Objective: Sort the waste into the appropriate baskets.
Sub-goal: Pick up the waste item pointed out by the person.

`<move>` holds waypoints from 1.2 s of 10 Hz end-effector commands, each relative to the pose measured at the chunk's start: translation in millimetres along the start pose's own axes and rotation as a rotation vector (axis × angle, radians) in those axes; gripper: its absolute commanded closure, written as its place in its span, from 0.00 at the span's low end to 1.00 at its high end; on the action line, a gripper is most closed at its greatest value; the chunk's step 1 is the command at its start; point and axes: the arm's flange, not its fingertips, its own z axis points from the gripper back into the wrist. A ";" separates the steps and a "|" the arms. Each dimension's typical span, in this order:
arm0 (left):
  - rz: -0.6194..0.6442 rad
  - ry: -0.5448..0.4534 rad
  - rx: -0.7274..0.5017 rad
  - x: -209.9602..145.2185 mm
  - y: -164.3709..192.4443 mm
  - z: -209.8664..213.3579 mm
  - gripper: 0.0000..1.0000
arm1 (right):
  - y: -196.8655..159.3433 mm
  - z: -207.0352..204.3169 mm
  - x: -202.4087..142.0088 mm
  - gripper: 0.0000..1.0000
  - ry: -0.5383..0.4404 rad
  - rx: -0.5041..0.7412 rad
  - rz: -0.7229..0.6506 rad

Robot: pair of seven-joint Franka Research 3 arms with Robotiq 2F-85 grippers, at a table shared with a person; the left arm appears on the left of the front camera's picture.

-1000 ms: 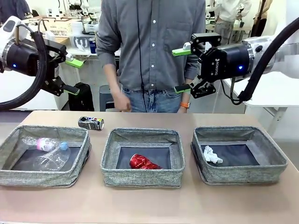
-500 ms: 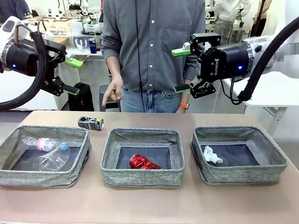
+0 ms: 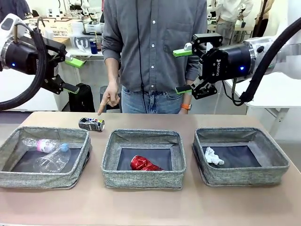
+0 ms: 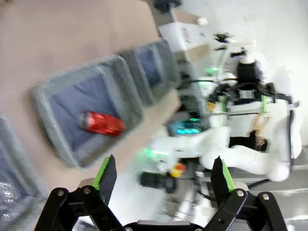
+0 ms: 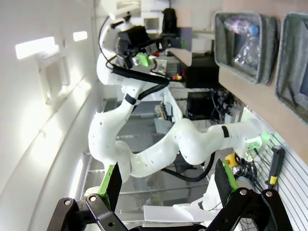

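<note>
Three grey baskets sit in a row on the counter point(image 3: 150, 207). The left basket point(image 3: 43, 174) holds the clear bottle point(image 3: 41, 145) and clear cup point(image 3: 51, 161); the middle basket point(image 3: 143, 176) holds the crushed red can point(image 3: 145, 164); the right basket point(image 3: 240, 174) holds the white paper wad point(image 3: 213, 156). Just beyond the left basket lies the dark printed can point(image 3: 91, 124) on the counter — the person's hand point(image 3: 110, 98) points down at it. Farther back, raised, the left end effector point(image 3: 71, 74) and right end effector point(image 3: 183, 70) both stand spread, holding nothing.

Three baskets point(image 3: 143, 160) are taking up the table's point(image 3: 150, 207) middle, leaving bare strips at six and twelve o'clock. The person's hand point(image 3: 109, 98) is behind the can point(image 3: 91, 124), pointing at it.
</note>
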 end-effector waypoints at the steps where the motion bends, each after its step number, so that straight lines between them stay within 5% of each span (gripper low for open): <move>1: -0.387 -0.093 0.533 11.8 1.5 -15.1 0.00 | 0.8 -4.0 0.8 0.00 -0.021 0.025 -0.008; 2: -0.572 0.017 0.782 21.4 13.6 -22.7 0.00 | 0.8 -4.0 0.8 0.00 -0.021 0.025 -0.008; 4: -0.699 0.214 0.972 32.5 26.7 -43.8 0.00 | 0.8 -4.0 0.8 0.00 -0.021 0.025 -0.008; 6: -0.805 0.372 0.997 30.5 28.3 -54.9 0.00 | 0.8 -4.0 0.8 0.00 -0.021 0.025 -0.008; 8: -0.998 0.273 0.967 32.3 17.9 -65.3 0.00 | 0.8 -4.0 0.8 0.00 -0.021 0.025 -0.008; 9: -0.779 0.390 0.836 38.8 23.9 -63.1 0.00 | 0.8 -4.0 0.8 0.00 -0.021 0.025 -0.008; 12: -0.872 0.386 0.891 38.8 19.6 -68.9 0.00 | 0.8 -4.0 0.8 0.00 -0.021 0.025 -0.008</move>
